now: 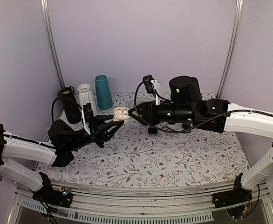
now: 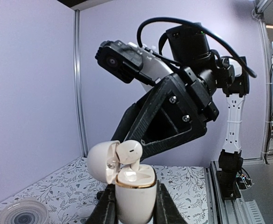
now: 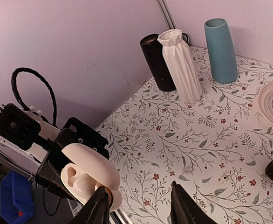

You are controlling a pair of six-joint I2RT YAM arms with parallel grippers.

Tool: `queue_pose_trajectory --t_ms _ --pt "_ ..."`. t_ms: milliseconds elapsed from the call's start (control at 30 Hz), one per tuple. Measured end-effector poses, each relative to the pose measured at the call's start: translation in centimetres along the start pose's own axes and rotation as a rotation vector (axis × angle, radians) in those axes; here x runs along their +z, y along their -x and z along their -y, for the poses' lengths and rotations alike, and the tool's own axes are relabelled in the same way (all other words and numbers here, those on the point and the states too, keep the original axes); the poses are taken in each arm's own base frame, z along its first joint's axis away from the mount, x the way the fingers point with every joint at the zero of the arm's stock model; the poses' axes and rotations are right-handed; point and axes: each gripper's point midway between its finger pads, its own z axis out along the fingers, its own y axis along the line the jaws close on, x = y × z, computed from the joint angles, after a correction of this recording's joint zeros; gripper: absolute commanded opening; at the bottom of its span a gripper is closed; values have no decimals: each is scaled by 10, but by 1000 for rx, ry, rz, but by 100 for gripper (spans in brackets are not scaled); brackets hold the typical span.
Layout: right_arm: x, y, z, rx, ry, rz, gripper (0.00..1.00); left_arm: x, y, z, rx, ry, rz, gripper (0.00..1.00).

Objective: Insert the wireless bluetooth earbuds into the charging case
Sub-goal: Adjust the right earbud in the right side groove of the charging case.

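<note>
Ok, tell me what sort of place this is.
Probably a robot test cell, not a home. It has plain lilac walls on metal frame posts. A left arm and right arm are bolted at the edge of a floral-clothed table, with a teal vase staged as a prop.
</note>
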Motion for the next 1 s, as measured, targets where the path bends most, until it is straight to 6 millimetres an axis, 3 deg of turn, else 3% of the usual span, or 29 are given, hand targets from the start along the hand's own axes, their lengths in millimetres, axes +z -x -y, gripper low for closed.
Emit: queue_pose_trajectory --t_ms 1000 --pt "-3 8 -5 -20 -32 22 51 -4 -3 -6 13 41 -1 0"
